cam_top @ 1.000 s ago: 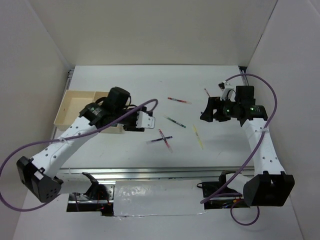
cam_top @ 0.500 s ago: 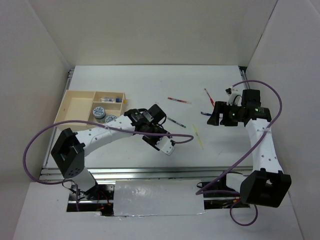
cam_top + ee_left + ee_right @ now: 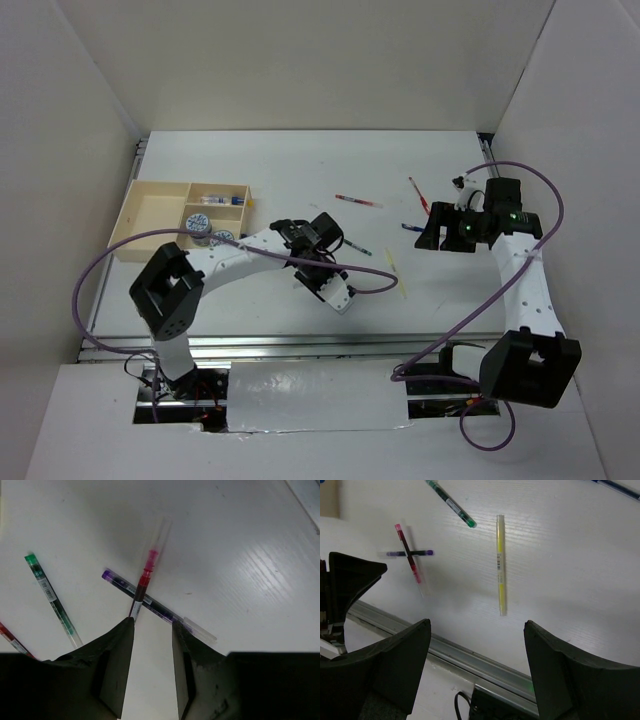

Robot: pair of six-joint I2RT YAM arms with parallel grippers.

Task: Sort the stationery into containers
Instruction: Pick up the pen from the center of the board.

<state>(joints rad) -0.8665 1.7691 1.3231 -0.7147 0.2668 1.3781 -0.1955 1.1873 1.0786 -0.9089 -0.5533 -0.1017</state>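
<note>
A red pen [image 3: 145, 580] lies crossed over a purple pen [image 3: 150, 602] on the white table. My left gripper [image 3: 152, 630] is open and empty, low over the table, its tips just short of the crossing. In the top view it [image 3: 338, 296] hides both pens. A green pen [image 3: 50, 597] lies to their back right. My right gripper [image 3: 476, 630] is wide open and empty, held high [image 3: 436, 238]. Below it lie a yellow pen [image 3: 500, 562], the green pen [image 3: 451, 504] and the crossed pair [image 3: 409, 555]. The tan tray [image 3: 150, 215] at left holds two tape rolls [image 3: 197, 222] and a pen [image 3: 222, 199].
Two more red pens [image 3: 358, 201] [image 3: 417, 189] and a blue pen [image 3: 410, 227] lie at mid-table and back right. A metal rail [image 3: 470, 655] runs along the table's near edge. White walls enclose the table on three sides.
My left arm has come down towards the crossed pens at mid-table, uncovering the tray's contents. My right gripper has drifted slightly right and stayed open.
</note>
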